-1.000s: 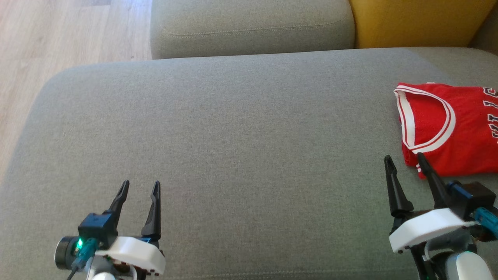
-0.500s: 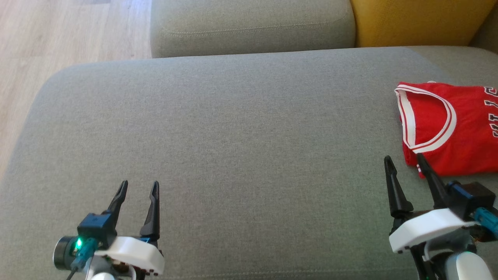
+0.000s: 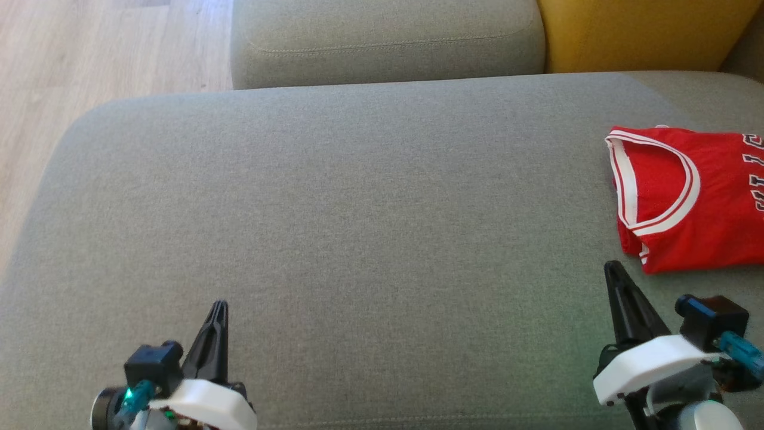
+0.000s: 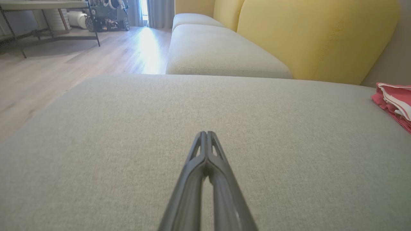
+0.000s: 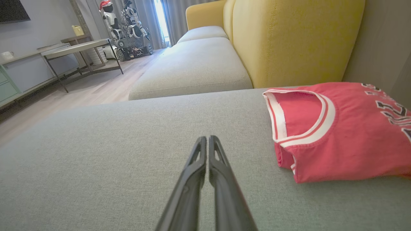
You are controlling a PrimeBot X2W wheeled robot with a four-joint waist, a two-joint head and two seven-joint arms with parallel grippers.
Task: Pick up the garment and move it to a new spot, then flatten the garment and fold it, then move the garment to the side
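Note:
The garment (image 3: pixel 698 209) is a red jersey with white trim and dark lettering, lying folded at the right end of the grey sofa cushion (image 3: pixel 358 209). It shows too in the left wrist view as the garment (image 4: pixel 394 98) at the far right, and large in the right wrist view, garment (image 5: pixel 340 138). My right gripper (image 3: pixel 610 266) hovers just left of the jersey's near corner, shut and empty, its fingertips (image 5: pixel 205 138) together over bare fabric. At the near left, my left gripper (image 3: pixel 219 306) is shut on nothing; gripper (image 4: pixel 205 133) points across the cushion.
A second grey seat cushion (image 3: pixel 388 42) lies beyond, with a yellow back cushion (image 3: pixel 644 33) at the far right. Wooden floor (image 3: pixel 89 54) runs along the left. A metal-legged table (image 5: pixel 80 48) and another robot (image 5: pixel 128 29) stand far off.
Both grippers have shut from open and drawn back toward the near edge. The right one no longer overlaps the jersey's corner. The jersey has not moved.

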